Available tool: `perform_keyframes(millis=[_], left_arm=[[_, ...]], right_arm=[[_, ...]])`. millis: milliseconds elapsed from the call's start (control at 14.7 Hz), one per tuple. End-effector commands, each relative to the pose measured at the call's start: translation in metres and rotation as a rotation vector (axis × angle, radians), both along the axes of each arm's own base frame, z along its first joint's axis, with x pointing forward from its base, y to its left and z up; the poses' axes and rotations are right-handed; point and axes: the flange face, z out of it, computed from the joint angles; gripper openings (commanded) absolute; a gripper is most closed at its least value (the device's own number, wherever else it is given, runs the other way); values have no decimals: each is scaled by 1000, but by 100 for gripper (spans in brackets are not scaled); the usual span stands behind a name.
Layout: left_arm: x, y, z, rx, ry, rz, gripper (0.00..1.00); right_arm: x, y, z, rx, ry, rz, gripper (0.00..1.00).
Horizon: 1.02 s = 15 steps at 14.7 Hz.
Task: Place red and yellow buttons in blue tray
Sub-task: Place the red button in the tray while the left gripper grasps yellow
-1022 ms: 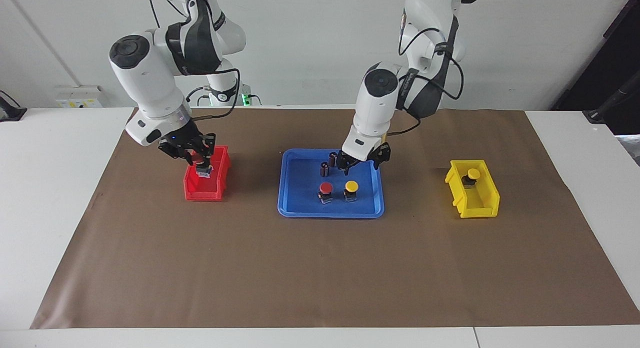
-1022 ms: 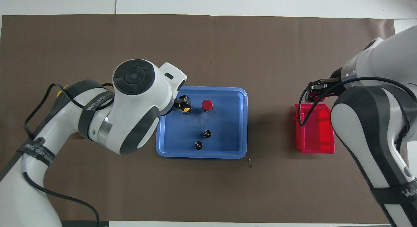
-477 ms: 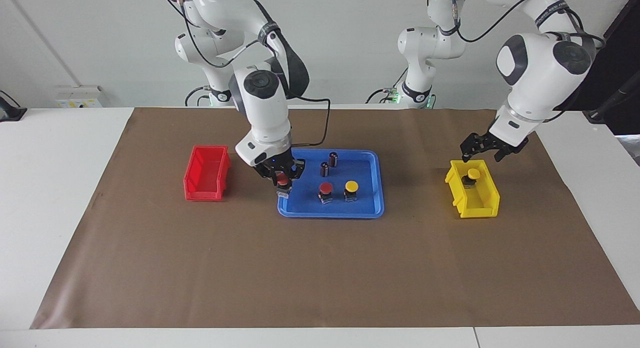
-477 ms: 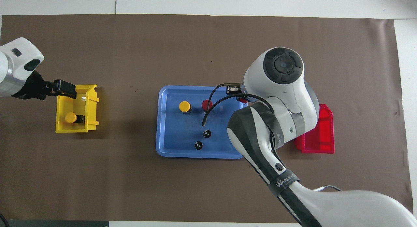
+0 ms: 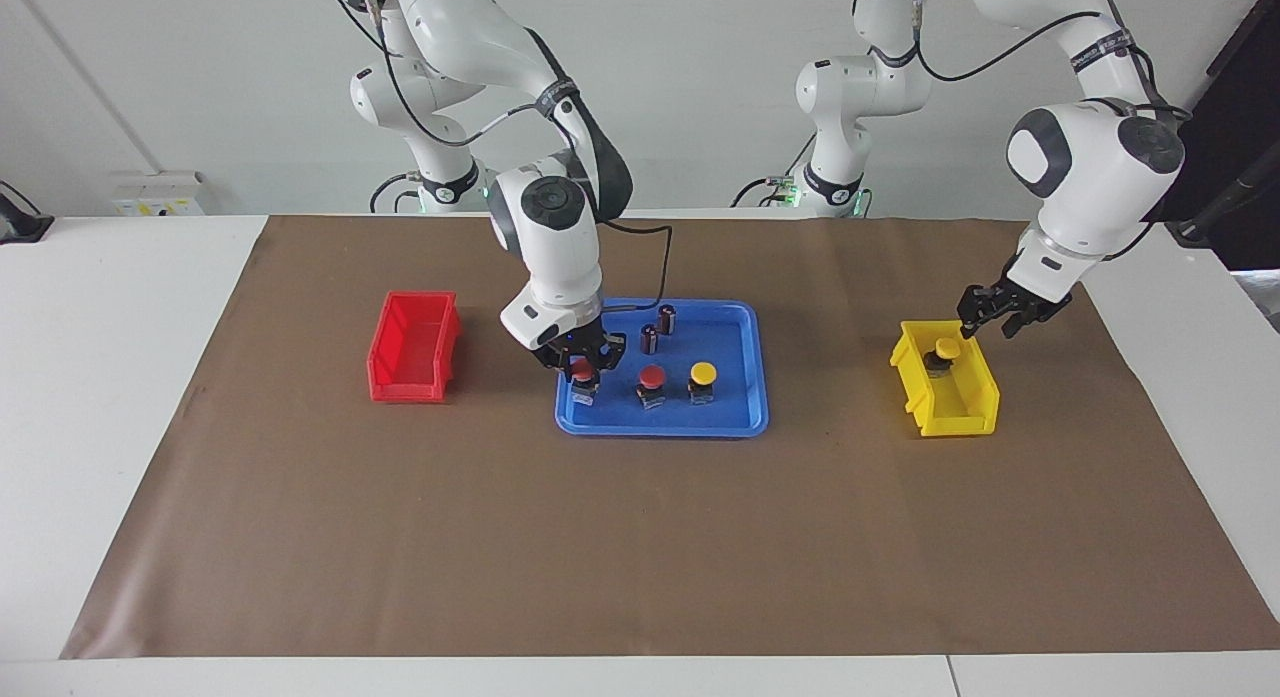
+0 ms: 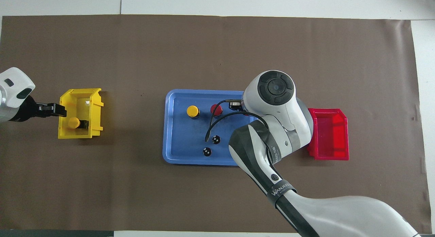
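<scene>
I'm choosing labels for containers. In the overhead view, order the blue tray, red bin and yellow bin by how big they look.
1. blue tray, clearly the largest.
2. red bin and yellow bin: they look alike; the right arm hides part of the red bin, so no ranking.

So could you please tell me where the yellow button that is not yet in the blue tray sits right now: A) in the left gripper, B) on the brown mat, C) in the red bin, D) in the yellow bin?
D: it rests inside the yellow bin, below the left gripper.
</scene>
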Motion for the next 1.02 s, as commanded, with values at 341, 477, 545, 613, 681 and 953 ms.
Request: perform_keyframes(millis=[341,477,545,613,681,953], left_arm=[[-15,-3,-46,20,-47,-22,68],[-14,-4,-50,20,-53,-19,68],[-13,-5,-52,20,-52,-16,68],[-13,-5,-51,20,-53,-13,68],[-14,-6,-52,20,-52,-13,68],[-17,-14,-60,19,-43,-26,67]], right_arm=[[15,-27,16,3,4,-64,100],[36,-64,61,-13,28,-115,100],[43,-87,81,-23,50,-147,100],[49,-115,98,-28,63,-169,100],[50,-146,112,-28,72,-160,100],[32,-260,165,-24,123,-96,100]])
